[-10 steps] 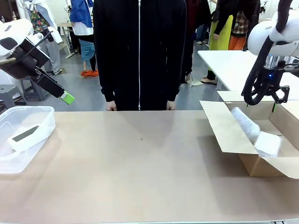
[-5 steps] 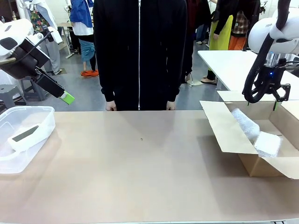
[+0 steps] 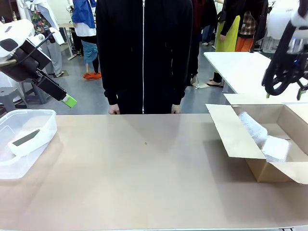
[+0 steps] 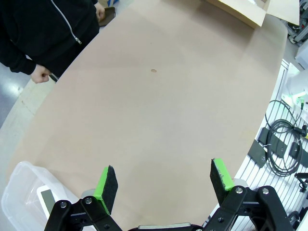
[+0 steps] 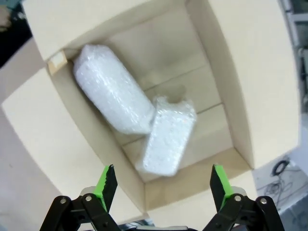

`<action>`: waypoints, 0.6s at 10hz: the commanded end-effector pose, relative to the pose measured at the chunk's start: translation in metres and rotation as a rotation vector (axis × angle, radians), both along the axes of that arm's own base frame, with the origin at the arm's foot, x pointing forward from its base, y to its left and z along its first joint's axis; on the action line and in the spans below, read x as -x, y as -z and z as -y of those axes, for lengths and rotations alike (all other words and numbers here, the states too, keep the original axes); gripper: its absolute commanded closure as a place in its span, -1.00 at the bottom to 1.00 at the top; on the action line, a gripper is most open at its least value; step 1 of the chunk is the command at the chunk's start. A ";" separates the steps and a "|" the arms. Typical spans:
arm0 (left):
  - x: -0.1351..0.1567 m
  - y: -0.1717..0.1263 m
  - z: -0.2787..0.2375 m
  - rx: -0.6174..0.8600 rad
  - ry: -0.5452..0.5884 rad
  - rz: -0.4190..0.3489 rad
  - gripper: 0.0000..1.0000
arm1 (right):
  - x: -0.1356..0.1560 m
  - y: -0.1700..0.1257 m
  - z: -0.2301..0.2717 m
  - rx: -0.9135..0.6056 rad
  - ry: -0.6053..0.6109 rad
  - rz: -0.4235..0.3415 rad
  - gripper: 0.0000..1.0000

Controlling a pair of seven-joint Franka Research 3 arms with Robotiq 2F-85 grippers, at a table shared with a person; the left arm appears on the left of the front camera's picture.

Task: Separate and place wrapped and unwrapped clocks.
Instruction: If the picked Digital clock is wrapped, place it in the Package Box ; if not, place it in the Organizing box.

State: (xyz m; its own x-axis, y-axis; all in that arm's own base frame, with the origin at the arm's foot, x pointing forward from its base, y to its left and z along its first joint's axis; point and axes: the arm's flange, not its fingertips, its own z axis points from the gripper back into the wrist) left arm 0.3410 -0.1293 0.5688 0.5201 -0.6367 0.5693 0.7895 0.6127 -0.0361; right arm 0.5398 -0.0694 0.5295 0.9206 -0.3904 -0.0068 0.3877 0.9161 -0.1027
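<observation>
Two wrapped clocks, white bundles in crinkly film, lie inside the open cardboard box [image 3: 240, 139] at the right: one [image 3: 252, 126] toward the back, one [image 3: 275, 148] toward the front, touching. From above, the longer bundle [image 5: 111, 96] and the shorter one [image 5: 166, 142] overlap at a corner. My right gripper [image 5: 161, 180] hangs open above them, holding nothing. The unwrapped clock [image 3: 26, 139], white with a dark screen, rests in the clear plastic tub [image 3: 38, 120] at the left. My left gripper [image 4: 163, 179] is open and empty, raised high over the table's left side [image 3: 67, 99].
A person in a black jacket stands at the far edge, hands [image 3: 114, 109] resting by the table rim. The box's flap [image 3: 228, 130] folds out toward the table's middle. A second white table [image 3: 236, 67] stands behind at the right.
My right arm has risen and drifted to the right, away from the box. The left arm, the person and the clocks have stayed put.
</observation>
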 end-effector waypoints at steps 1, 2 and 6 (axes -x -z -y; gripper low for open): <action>0.000 0.001 -0.001 0.014 0.010 -0.006 -1.00 | 0.035 -0.022 -0.006 0.039 -0.111 0.026 -1.00; 0.000 0.001 -0.001 0.014 0.010 -0.006 -1.00 | 0.047 -0.033 -0.009 0.044 -0.173 0.037 -1.00; 0.000 0.001 -0.001 0.014 0.010 -0.006 -1.00 | 0.087 -0.055 -0.015 0.019 -0.325 0.092 -1.00</action>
State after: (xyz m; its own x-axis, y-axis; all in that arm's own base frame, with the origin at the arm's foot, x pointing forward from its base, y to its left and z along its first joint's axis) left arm 0.3410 -0.1294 0.5687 0.5202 -0.6368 0.5691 0.7895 0.6127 -0.0361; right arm 0.4637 -0.0503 0.5917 0.9894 -0.1316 0.0618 0.1381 0.9834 -0.1176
